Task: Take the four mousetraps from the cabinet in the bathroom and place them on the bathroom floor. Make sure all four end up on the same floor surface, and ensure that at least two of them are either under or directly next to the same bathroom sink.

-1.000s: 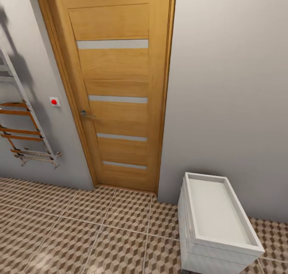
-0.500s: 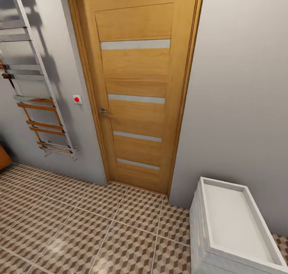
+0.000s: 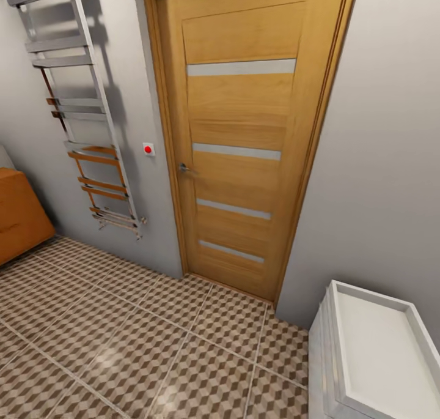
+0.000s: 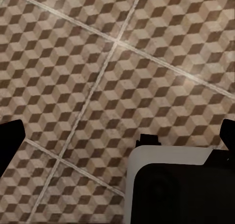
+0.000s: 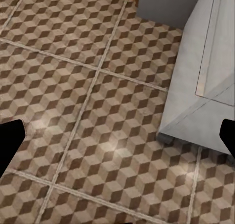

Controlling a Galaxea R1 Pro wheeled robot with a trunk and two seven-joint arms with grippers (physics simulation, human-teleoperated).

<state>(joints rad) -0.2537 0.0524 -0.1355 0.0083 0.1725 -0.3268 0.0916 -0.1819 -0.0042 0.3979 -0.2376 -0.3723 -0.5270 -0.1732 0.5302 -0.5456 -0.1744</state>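
**Cube-patterned floor, a closed door, no traps in sight**

Oak-coloured wood dominated the head view: a tall door with four pale horizontal strips stood shut in the far wall, its small metal handle on the left edge. Just left of the frame sat a small white switch with a red dot, and further left a grey ladder-style towel rail climbed the wall, with orange-brown lower bars. At the far left edge, the end of the orange-brown cabinet stood on the floor, whose brown, beige and white cube tiles ran across the whole near area. At the near right, the white sink unit stood against the grey wall, its shallow rectangular basin facing up.

The mousetraps did not appear in these pictures, so their place could not be told.

In the left wrist view the left gripper hung over bare tile, its dark fingertips wide apart at the two edges, nothing between them; a white and black part of the robot lay below it. The right gripper was likewise spread wide and empty above the tiles, with the white unit's corner near it.
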